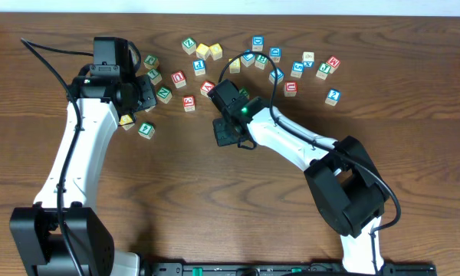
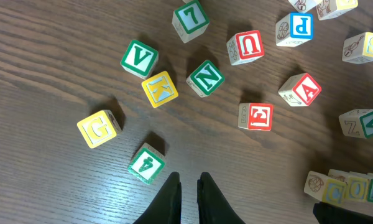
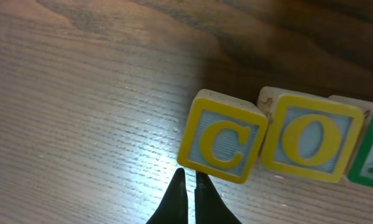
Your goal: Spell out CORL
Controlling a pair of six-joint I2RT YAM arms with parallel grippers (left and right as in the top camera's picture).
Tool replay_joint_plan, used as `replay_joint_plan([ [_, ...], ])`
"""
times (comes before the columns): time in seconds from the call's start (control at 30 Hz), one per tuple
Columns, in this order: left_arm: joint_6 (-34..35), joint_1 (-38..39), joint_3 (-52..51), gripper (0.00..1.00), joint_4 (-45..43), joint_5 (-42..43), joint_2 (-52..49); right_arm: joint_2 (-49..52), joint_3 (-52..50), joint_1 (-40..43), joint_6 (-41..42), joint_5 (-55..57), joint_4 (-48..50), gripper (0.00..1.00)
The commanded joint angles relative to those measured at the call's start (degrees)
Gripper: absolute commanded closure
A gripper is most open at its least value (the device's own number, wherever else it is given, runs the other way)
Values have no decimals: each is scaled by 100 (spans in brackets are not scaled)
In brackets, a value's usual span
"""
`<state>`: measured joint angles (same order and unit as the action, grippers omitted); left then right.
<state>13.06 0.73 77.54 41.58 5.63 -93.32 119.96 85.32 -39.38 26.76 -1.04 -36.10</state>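
Observation:
In the right wrist view a yellow C block, a yellow O block and a green block cut off by the frame edge stand in a row, touching. My right gripper is shut and empty, with its tips at the C block's lower left corner. In the overhead view this gripper covers the row. The left wrist view shows the C-O-R row at the bottom right and a green L block at the top. My left gripper is shut and empty, raised beside a green "4" block.
Loose blocks lie around the left gripper: V, K, N, U, E, A, G. More blocks are scattered along the back of the table.

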Motion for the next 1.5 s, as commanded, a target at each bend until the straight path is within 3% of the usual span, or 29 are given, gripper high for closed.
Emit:
replay_joint_plan([
  [0.0,-74,-35,63,89,-2,-74,46,81,50,44,85,116,22,99],
  [1.2,-76,-35,63,89,63,-74,46,83,50,44,83,260,118,98],
  [1.47,-76,-35,66,89,33,-74,48,-179,271,59,-111,66,52,87],
])
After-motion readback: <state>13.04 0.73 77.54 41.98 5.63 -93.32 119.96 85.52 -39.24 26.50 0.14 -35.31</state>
